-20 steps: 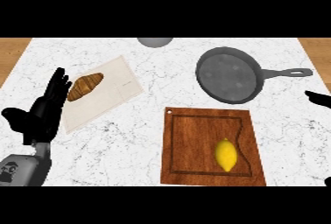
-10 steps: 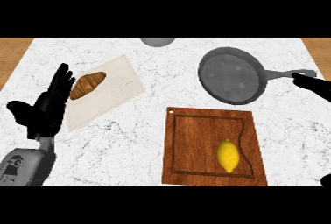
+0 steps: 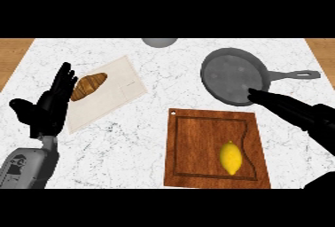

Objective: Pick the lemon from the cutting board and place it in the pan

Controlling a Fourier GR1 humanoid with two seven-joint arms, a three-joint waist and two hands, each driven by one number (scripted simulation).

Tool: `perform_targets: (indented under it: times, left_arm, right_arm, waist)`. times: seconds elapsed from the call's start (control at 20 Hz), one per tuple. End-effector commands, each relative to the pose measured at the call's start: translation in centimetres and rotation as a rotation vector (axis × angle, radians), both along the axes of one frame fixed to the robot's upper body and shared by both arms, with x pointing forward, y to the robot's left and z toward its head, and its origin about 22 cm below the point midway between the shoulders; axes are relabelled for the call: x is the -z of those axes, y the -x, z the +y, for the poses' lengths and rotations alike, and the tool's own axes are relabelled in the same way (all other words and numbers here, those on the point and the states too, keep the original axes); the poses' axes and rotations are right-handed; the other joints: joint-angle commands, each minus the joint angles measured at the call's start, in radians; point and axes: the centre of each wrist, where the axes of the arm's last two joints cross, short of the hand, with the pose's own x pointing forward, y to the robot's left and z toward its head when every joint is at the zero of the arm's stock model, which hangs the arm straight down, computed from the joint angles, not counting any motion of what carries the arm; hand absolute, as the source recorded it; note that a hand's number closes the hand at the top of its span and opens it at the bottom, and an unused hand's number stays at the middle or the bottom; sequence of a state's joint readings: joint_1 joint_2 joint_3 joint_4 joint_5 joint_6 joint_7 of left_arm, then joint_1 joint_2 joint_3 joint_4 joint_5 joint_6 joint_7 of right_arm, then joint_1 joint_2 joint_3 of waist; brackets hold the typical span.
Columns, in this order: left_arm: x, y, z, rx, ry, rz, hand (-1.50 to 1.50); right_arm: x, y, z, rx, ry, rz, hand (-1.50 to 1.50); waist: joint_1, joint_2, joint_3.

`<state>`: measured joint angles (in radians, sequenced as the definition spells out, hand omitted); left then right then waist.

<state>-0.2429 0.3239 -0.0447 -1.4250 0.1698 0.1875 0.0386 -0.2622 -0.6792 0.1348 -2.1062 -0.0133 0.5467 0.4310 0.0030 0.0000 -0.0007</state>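
A yellow lemon lies on the wooden cutting board, towards its lower right. A grey pan sits behind the board, its handle pointing right. My right hand comes in from the right edge with straight fingers, open; its fingertips overlap the pan's near rim, above the board's far right corner. The lemon lies apart from it, lower in the view. My left hand rests open at the left, fingers up.
A croissant lies on a pale cloth at the left, just beside my left hand. A grey round object shows at the far edge. Wooden floor appears beyond the counter's far corners.
My right hand has moved in from the right edge, leftward and down, past the pan's handle to the pan's near rim. The left hand drifted slightly; the lemon stayed put.
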Motion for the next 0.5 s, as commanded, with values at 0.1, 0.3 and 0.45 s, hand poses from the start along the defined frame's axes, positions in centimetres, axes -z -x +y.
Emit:
perform_targets:
  times: [0.1, 0.3, 0.45]
  left_arm:
    - [0.1, 0.8, -0.4, -0.004, 0.004, 0.002, 0.00]
    - [-0.2, 0.5, -1.7, 0.008, -0.008, -0.007, 0.00]
    - [0.8, 0.9, 1.3, -0.006, -0.011, 0.003, 0.00]
  right_arm:
    - [2.7, 1.2, 3.1, 0.037, 0.092, 0.051, -1.50]
    - [1.6, 0.8, 1.3, 0.075, 0.113, 0.083, -1.50]
    - [3.4, -0.4, 1.2, 0.127, 0.116, 0.066, -1.50]
  waist:
    - [0.001, -0.001, 0.000]
    - [-0.004, 0.000, 0.001]
    - [-0.002, 0.001, 0.001]
